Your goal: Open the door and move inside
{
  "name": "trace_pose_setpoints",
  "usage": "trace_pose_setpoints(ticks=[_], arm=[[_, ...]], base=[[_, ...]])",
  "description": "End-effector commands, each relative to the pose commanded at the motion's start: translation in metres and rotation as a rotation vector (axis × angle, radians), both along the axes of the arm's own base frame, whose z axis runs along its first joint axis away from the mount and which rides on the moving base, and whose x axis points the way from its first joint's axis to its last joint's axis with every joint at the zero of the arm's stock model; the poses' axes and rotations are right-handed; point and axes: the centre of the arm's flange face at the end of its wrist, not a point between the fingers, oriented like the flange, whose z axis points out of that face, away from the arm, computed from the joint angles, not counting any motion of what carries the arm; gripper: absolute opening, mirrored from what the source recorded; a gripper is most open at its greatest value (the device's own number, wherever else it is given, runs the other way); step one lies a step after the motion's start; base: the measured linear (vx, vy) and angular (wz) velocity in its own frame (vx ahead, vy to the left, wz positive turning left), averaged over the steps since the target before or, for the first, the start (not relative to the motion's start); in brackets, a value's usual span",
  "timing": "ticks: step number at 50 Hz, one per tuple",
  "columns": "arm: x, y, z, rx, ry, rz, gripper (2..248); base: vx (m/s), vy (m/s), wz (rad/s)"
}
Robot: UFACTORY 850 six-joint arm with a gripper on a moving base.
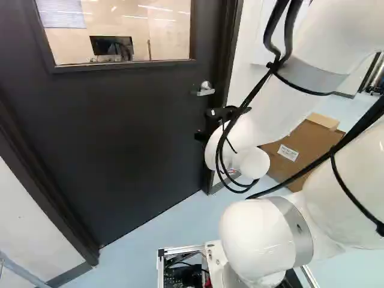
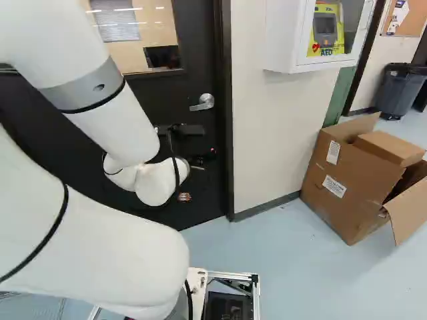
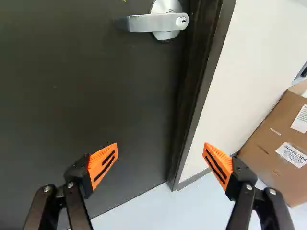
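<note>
At the right-hand edge of a dark door [image 1: 135, 126], a silvery metal lever handle [image 3: 156, 22] stands out from the flat, smooth panel, its lock set in the rounded end nearest the door frame [image 3: 197, 81]. The door sits shut in its frame, a tall upright slab with a rectangular window [image 1: 120, 30] of clear glass in its upper part. The lever lies level across the door, its long axis running sideways and its squared free end pointing away from the latch edge toward the door's middle. Seen from the wrist, the handle is ahead of and beyond the gripper [image 1: 200, 137], apart from it; the base views put the gripper in front of the door, lower than the lever. Its two black fingers stand wide apart, with nothing held between the ribbed, wedge-shaped orange pads [image 3: 103, 164]. To the right of the door rises a smooth, cream-coloured wall [image 2: 270, 143], bearing a boxy white cabinet [image 2: 280, 37] with a yellow device [image 2: 325, 30] inside. Farther right of the door, a brown cardboard box [image 2: 340, 193] with white labels and open flaps rests on the glossy, pale blue floor [image 2: 287, 267]; a grey bin [image 2: 399, 92] stands beyond it.
</note>
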Motion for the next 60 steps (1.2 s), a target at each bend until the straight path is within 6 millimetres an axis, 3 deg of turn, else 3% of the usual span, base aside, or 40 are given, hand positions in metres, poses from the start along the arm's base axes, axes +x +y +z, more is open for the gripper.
trace_pose_setpoints(ticks=[29, 60], arm=[[0.019, 0.0, 0.003, 0.0, 0.007, 0.0, 247], [0.046, -0.001, 0.032, 0.0, -0.067, -0.002, 247]], base=[[0.0, 0.0, 0.0], [0.0, 0.0, 0.0]])
